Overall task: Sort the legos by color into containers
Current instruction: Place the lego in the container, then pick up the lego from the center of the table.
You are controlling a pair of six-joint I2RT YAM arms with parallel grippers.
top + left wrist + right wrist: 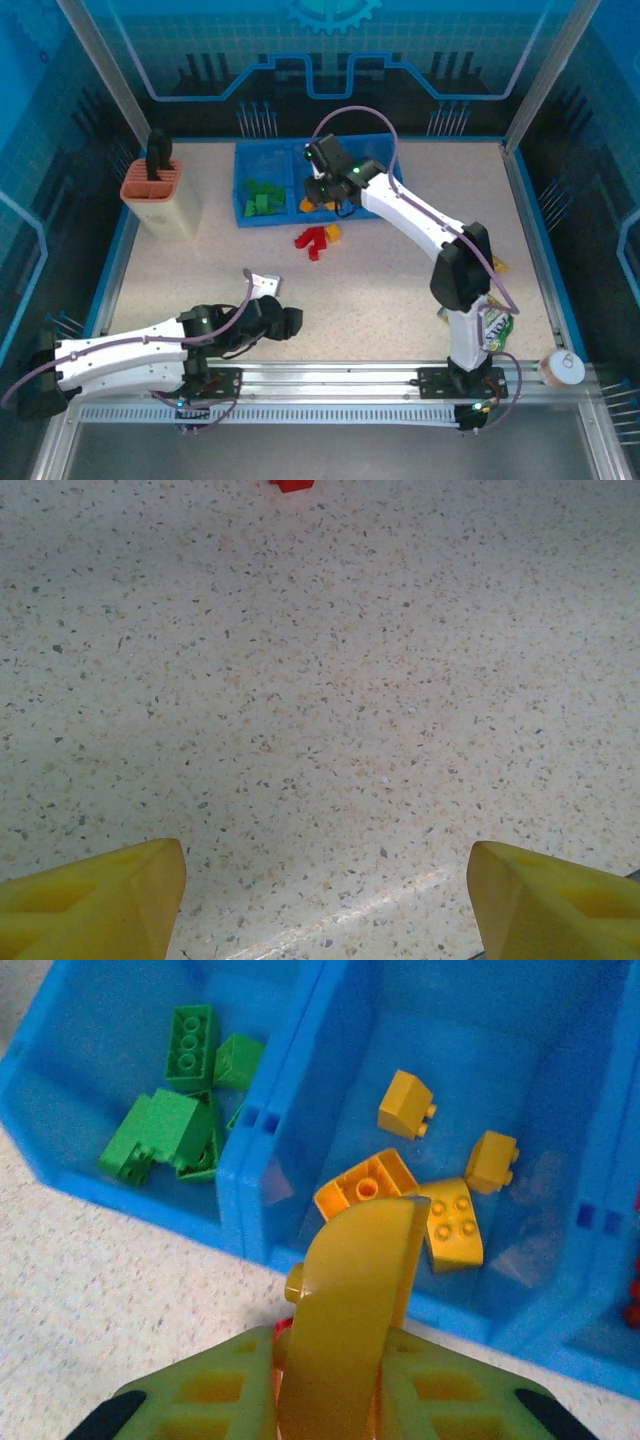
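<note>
My right gripper (pixel 335 1370) is shut on a curved orange-yellow lego (pixel 350 1280) that stands up between its fingers, just in front of the blue tray's near wall (pixel 245 1195). Several green legos (pixel 175 1120) lie in the left container and several orange-yellow legos (pixel 450 1222) in the middle one; a bit of red (pixel 632 1300) shows in the right one. From above, this gripper (pixel 325 197) hangs at the tray's (pixel 240 190) middle compartment. Red legos (pixel 314 241) and a yellow one (pixel 334 232) lie on the table. My left gripper (pixel 325 905) is open over bare table, with a red lego (pixel 293 484) far ahead.
A beige holder with an orange rim (pixel 160 192) stands at the back left. Snack bags (pixel 497 325) lie beside the right arm's base and a small round roll (pixel 562 368) sits at the near right corner. A small white camera mount sits on my left gripper (pixel 288 320).
</note>
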